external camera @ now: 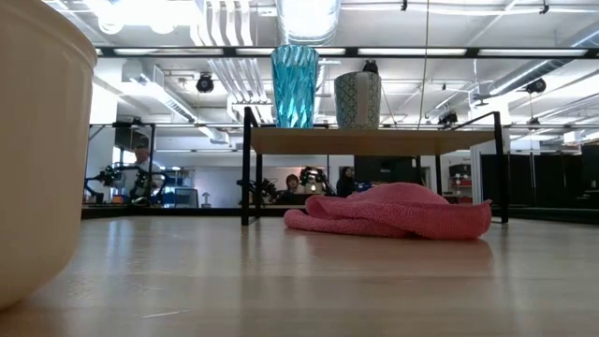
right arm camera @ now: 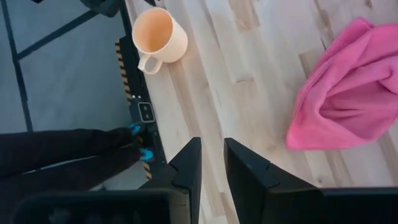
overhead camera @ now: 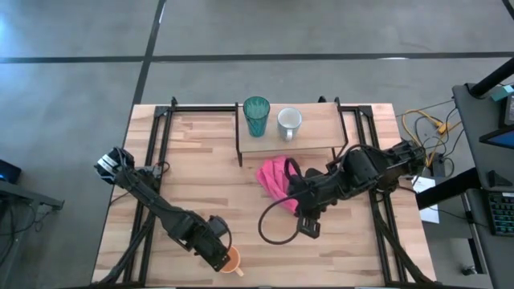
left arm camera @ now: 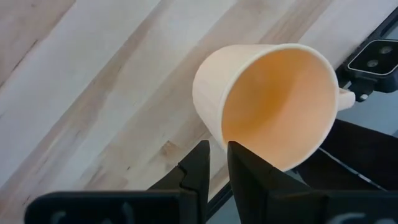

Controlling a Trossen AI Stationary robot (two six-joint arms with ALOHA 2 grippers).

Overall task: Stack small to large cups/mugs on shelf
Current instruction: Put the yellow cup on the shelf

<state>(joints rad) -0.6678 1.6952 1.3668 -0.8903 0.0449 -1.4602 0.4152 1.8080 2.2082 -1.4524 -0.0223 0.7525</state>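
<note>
The left gripper (overhead camera: 226, 258) sits low at the near edge of the light-wood tabletop (overhead camera: 201, 177), with its arm stretched back toward the left side. Right at its tip is the small orange handled mug (overhead camera: 234, 262). In the left wrist view the mug (left arm camera: 267, 99) fills the space just past the gripper (left arm camera: 217, 155), with its open mouth turned to the camera and the near part of its rim meeting the tip. Whether the gripper is pinching that wall or only resting against it cannot be told. The low view shows the mug (external camera: 37, 140) standing on the tabletop.

The right gripper (overhead camera: 310, 229) hovers over the middle of the table, off to the right of the left one. Its two dark fingers (right arm camera: 189, 165) are drawn close together with nothing between them. From this gripper (right arm camera: 212, 155) the orange mug (right arm camera: 158, 34) stands well ahead at the table's edge, upright, with its handle on the side facing the gripper. A loop of black cable (overhead camera: 269, 229) hangs beside the arm.

Just behind the right gripper, under its wrist, lies a crumpled pink cloth (overhead camera: 271, 178) on the wood.

Beyond the cloth, farthest from both grippers, stands the small raised shelf of light wood on thin black legs (overhead camera: 317, 135). Two vessels stand on it, side by side but apart. One is a tall translucent teal tumbler (overhead camera: 257, 115), toward the shelf's left end. The other is a white handled mug (overhead camera: 288, 122), just to its right. In the low view both rise upright above the shelf board (external camera: 374, 140), with the tumbler (external camera: 295, 84) taller than the mug (external camera: 357, 100) and the cloth (external camera: 393, 211) on the tabletop in front of the shelf's legs.
</note>
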